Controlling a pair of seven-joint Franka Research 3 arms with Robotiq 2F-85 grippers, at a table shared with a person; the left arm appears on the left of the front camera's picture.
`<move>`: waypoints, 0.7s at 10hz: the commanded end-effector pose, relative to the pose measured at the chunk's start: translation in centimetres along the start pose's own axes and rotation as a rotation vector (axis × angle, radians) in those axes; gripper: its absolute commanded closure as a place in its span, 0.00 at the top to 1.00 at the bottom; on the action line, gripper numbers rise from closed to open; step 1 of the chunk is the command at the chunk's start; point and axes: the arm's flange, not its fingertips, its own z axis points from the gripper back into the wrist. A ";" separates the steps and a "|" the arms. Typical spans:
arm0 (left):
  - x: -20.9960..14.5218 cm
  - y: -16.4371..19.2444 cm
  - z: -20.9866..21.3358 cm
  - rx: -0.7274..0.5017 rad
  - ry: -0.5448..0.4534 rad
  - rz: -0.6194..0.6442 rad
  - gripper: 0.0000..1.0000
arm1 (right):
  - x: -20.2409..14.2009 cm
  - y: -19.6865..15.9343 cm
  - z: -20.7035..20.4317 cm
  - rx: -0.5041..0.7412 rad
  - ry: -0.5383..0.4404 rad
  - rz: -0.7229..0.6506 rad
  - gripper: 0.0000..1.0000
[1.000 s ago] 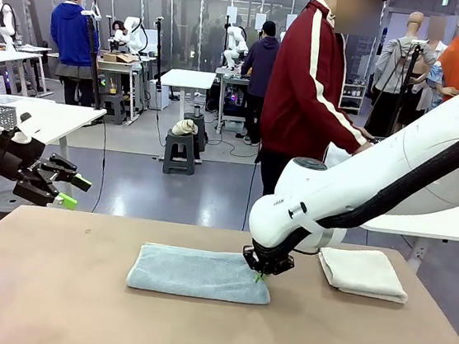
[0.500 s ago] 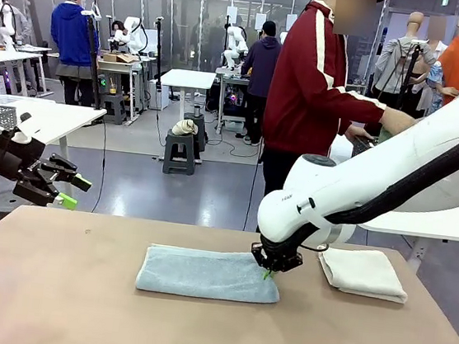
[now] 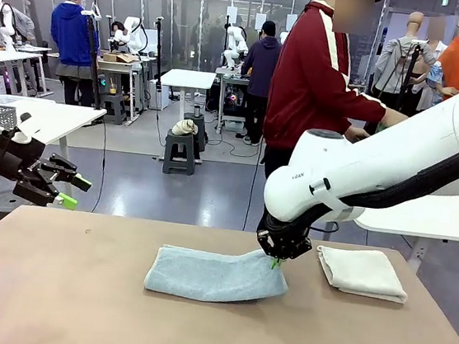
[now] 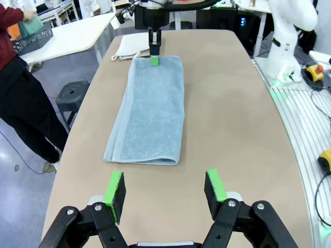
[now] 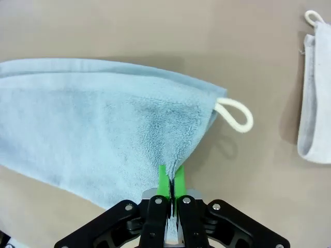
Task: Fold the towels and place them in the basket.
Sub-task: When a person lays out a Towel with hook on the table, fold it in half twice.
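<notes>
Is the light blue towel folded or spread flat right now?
Folded lengthwise: the light blue towel shows doubled layers at its near end, one end pinched up by the right tool.

We see the light blue towel [image 5: 98, 129] as soft, fuzzy terry with a smooth cream cord loop [image 5: 235, 114]. The cream-white towel [image 3: 362, 272] looks equally napped. The table [image 3: 51, 284] is matt tan; the arm shells [image 3: 354, 174] are glossy white plastic.

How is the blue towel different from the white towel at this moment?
The blue towel is long, folded lengthwise only, and the right gripper pinches and lifts one end. The white towel is a shorter, thicker folded stack, lying flat and untouched. The blue one is mid-table; the white one lies toward the robot's right. Both have a loop.
</notes>
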 end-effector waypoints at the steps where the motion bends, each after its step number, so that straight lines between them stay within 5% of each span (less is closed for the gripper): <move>1: 0.1 -0.1 0.0 -0.002 -0.013 0.010 0.78 | 0.6 3.0 1.6 -0.082 0.013 0.011 0.00; 7: 0.1 -0.1 0.0 -0.002 -0.013 0.010 0.78 | 5.0 15.6 3.1 -0.160 0.053 0.074 0.00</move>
